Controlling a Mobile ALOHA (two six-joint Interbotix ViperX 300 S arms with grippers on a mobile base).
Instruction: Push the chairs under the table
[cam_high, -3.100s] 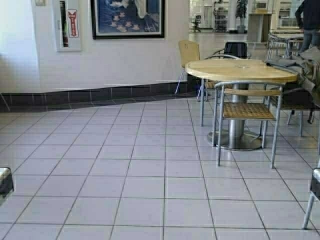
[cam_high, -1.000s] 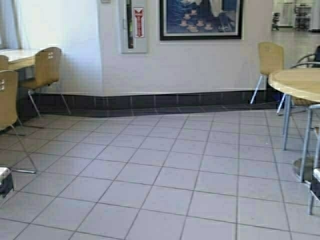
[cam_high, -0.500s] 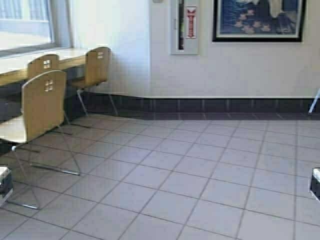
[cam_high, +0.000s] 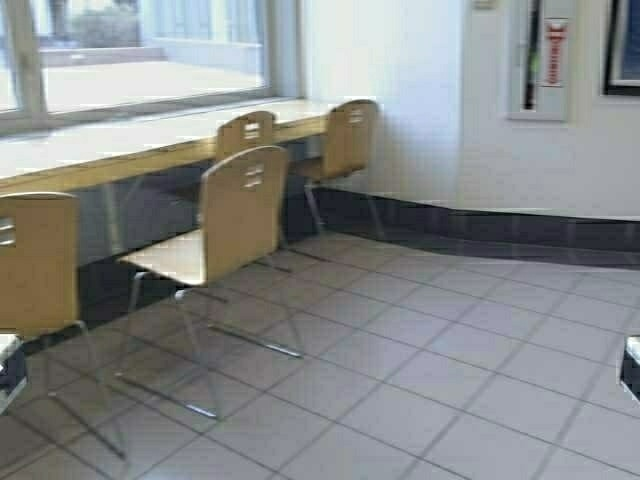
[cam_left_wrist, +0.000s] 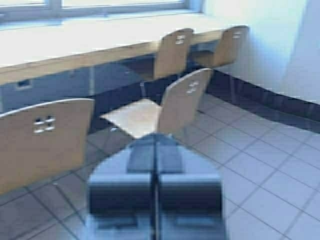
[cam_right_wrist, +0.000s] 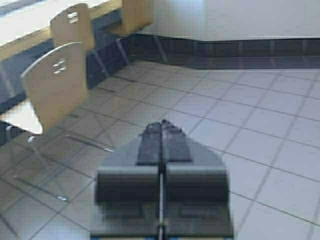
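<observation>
Several tan plywood chairs stand along the long pale-wood table (cam_high: 150, 150) under the window. The nearest chair (cam_high: 35, 265) at the left edge and a second chair (cam_high: 235, 215) stand pulled out from the table. Two farther chairs (cam_high: 247, 132) (cam_high: 347, 138) sit close to the table's edge. The second chair also shows in the left wrist view (cam_left_wrist: 185, 97) and the right wrist view (cam_right_wrist: 52, 85). My left gripper (cam_left_wrist: 156, 137) and right gripper (cam_right_wrist: 162, 125) are both shut and empty, held low above the floor, apart from the chairs.
Grey tiled floor (cam_high: 450, 380) lies open to the right of the chairs. A white wall with a dark tiled base (cam_high: 520, 230) runs behind, with a fire-extinguisher cabinet (cam_high: 540, 60) on it. A window (cam_high: 150, 50) sits above the table.
The robot has turned left: the round table and most of the picture have left the view, and the long table with its chairs has come in and shifted rightward. Both grippers stay shut.
</observation>
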